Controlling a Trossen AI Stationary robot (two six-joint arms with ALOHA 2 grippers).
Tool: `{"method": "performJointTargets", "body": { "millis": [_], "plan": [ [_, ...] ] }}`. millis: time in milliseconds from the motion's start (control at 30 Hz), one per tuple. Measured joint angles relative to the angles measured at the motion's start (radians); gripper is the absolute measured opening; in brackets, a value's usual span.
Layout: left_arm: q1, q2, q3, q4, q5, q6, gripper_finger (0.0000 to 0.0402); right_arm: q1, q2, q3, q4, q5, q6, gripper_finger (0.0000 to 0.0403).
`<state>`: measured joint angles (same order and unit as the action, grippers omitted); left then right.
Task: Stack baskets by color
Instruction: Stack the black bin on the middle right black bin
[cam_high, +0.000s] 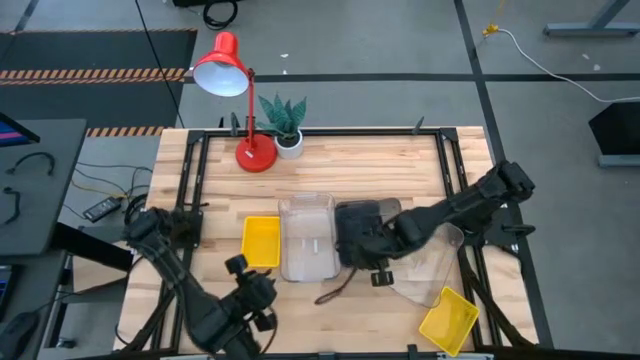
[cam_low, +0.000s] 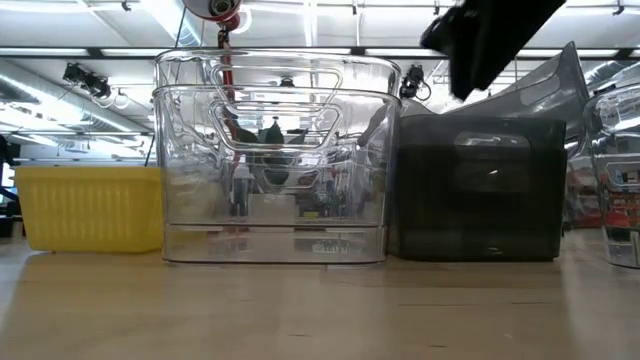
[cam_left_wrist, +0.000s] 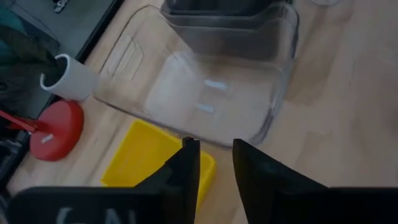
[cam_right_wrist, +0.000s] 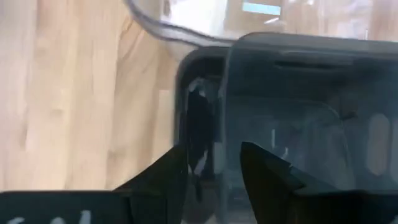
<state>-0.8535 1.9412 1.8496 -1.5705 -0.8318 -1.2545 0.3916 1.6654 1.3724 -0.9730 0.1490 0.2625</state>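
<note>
Two yellow baskets: one (cam_high: 262, 241) at table centre-left, touching clear basket stack (cam_high: 306, 236), other (cam_high: 449, 321) tilted near front right corner. Clear stack's long axis runs front to back. Dark grey basket (cam_high: 356, 232) just right of it. Third clear basket (cam_high: 432, 268) lies tilted further right. My right claw (cam_right_wrist: 213, 163) stretches over grey basket, fingers spread astride its rim. My left claw (cam_left_wrist: 216, 163) hovers near front edge, fingers slightly parted, empty.

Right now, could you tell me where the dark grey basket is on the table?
In the high view, the dark grey basket sits mid-table, right beside the clear basket, with the right gripper over it.
</note>
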Motion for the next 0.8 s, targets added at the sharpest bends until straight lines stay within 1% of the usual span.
{"method": "performJointTargets", "body": {
  "millis": [133,233,333,433,467,633,700,800],
  "plan": [
    [-0.021,-0.007,-0.026,-0.001,-0.014,-0.060,0.0090,-0.042,0.043,0.000,0.017,-0.012,-0.063,0.0148],
    [-0.026,-0.006,-0.025,0.003,-0.039,-0.069,0.0083,-0.060,0.069,0.000,0.022,-0.012,-0.121,0.0129],
    [-0.027,-0.006,-0.025,0.002,-0.051,-0.069,0.0077,-0.067,0.082,0.000,0.021,-0.012,-0.207,0.0091],
    [-0.028,-0.006,-0.025,-0.001,-0.058,-0.065,0.0074,-0.061,0.084,0.000,0.018,-0.009,-0.260,0.0031],
    [-0.027,-0.006,-0.025,0.000,-0.059,-0.062,0.0073,-0.057,0.083,0.000,0.016,-0.011,-0.269,0.0017],
    [-0.027,-0.006,-0.025,0.000,-0.065,-0.060,0.0075,0.009,0.044,0.016,-0.036,0.070,-0.330,0.0007],
    [-0.027,-0.006,-0.025,-0.001,-0.066,-0.058,0.0074,0.043,0.027,0.039,-0.082,0.096,-0.388,0.0006],
    [-0.027,-0.006,-0.025,0.000,-0.066,-0.058,0.0070,0.097,-0.006,0.071,-0.146,0.098,-0.508,0.0006]
  ]
}}
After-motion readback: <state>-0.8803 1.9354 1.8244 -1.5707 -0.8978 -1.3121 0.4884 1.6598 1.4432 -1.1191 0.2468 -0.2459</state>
